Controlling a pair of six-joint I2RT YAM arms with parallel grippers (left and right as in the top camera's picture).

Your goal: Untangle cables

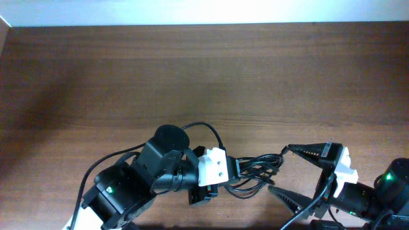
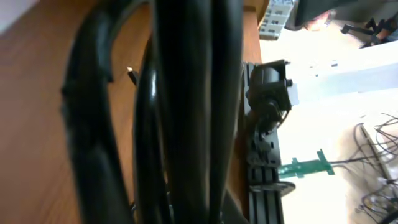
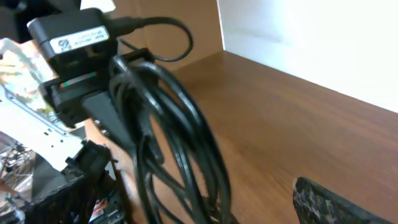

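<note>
My left end effector (image 1: 235, 170) is clenched on the cables (image 1: 259, 176), a bundle of thin black loops near the front edge of the worktop (image 1: 192, 76), between the two arms. My right end effector (image 1: 280, 169) is released, its fingers spread wide just beside the bundle's right end.

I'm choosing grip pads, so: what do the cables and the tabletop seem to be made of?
The cables: probably black plastic or rubber sheathing, slightly glossy, since highlights run along their smooth loops. The tabletop: brown wood or wood-look laminate, matte, with straight grain lines; unclear which.
</note>
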